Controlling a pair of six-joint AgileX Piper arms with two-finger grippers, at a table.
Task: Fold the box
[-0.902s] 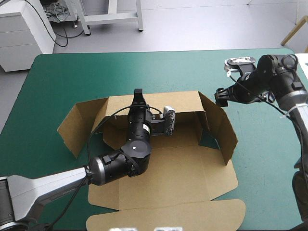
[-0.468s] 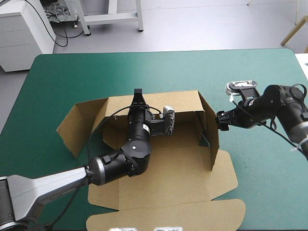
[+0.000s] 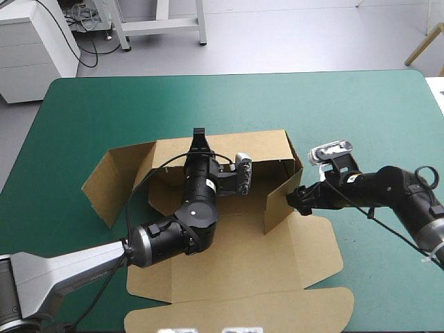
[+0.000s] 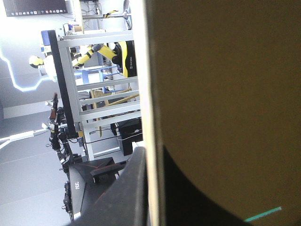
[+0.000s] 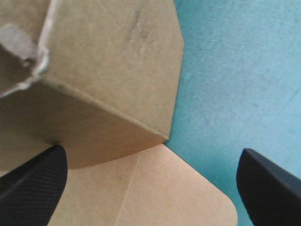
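Figure: brown box, cut board, at table centre on teal-green cover; lid flat toward 6 o'clock.
- At 12 o'clock, back wall raised; top edge pinched by left gripper, fingers all but closed with board between.
- At 3 o'clock, right side wall angled inward; outer face apparently met by right gripper, fingers spread wide, nothing held.
- At 9 o'clock, left side wall splayed outward.

Board judged light, stiff, springy at creases. Best gripped at free edges and pushed near fold lines.

Lid of the box cut off at high view's bottom edge
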